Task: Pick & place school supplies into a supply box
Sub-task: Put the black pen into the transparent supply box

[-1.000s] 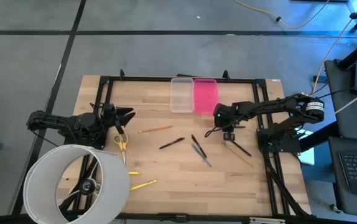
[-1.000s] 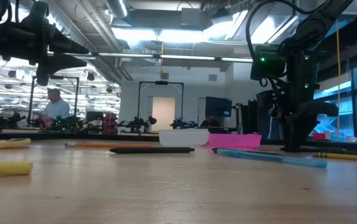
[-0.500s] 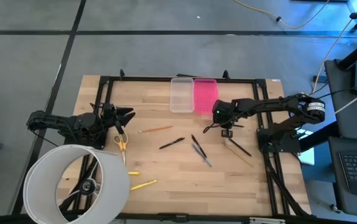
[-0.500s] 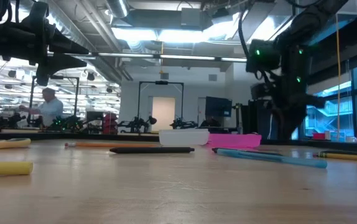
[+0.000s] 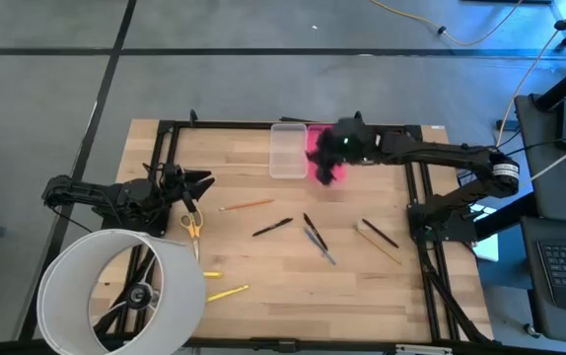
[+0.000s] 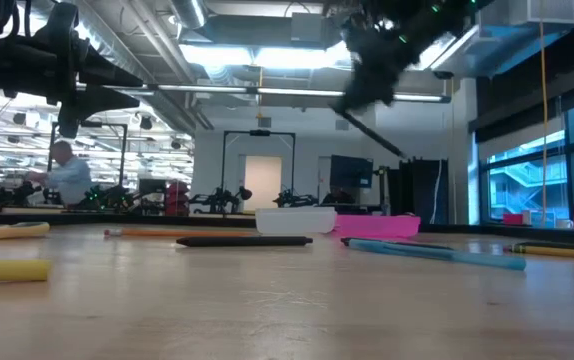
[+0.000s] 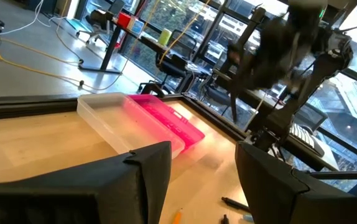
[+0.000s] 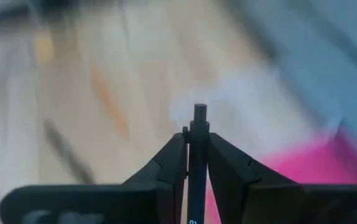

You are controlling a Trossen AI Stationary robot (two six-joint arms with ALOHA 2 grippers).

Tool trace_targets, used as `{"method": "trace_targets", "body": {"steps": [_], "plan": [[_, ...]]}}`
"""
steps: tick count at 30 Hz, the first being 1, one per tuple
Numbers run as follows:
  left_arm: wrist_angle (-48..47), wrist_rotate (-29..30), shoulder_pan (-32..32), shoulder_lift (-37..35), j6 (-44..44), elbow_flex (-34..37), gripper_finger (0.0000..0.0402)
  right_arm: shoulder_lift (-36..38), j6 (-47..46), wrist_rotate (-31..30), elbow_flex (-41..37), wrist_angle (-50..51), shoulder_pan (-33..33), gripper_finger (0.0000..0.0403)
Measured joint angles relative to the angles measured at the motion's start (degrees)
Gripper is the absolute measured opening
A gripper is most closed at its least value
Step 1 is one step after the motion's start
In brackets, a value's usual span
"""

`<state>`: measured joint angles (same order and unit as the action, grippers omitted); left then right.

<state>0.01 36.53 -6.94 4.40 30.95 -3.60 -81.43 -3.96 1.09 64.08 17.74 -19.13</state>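
My right gripper (image 5: 328, 166) hangs blurred over the pink lid (image 5: 324, 138), beside the clear supply box (image 5: 288, 150), and is shut on a black pen (image 8: 197, 155). In the low view it is high up (image 6: 375, 55), with the pen (image 6: 372, 132) slanting below it. My left gripper (image 5: 202, 182) waits open above the yellow-handled scissors (image 5: 192, 226). Lying flat on the table are an orange pencil (image 5: 247, 205), two black pens (image 5: 272, 227) (image 5: 314, 229), a blue-grey pen (image 5: 320, 248), a ruler (image 5: 377, 245) with a third black pen (image 5: 380, 233), and yellow markers (image 5: 227, 292). My right gripper pinches the black pen between its two fingers (image 8: 225, 162). One end of the pen (image 8: 198, 113) sticks out past the fingertips. The pen (image 6: 372, 132) is lifted clear of the table and slants downward below the gripper.
A big white hoop (image 5: 125, 291) covers the table's near left corner. A black frame (image 5: 419, 187) runs round the tabletop. In the low view a person (image 6: 65, 172) sits in the room beyond. Bare wood lies along the near edge, right of the markers.
My right gripper has risen from low over the table by the ruler and swung fast toward the far edge and leftward, ending over the pink lid with the black pen between its fingers. The other supplies lie where they were.
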Motion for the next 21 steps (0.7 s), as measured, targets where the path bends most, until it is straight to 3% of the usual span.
{"method": "trace_targets", "body": {"steps": [7, 21], "plan": [[0.00, -0.04, -0.02, 0.00, 1.39, 0.00, 0.0171, -1.15, -10.12, 0.24, 0.39, -23.34, -5.34, 0.0066], [0.00, -0.04, 0.00, 0.00, 1.42, 0.00, 0.0171, -19.08, -27.41, 0.65, 0.26, -30.08, -10.26, 0.0067]]}}
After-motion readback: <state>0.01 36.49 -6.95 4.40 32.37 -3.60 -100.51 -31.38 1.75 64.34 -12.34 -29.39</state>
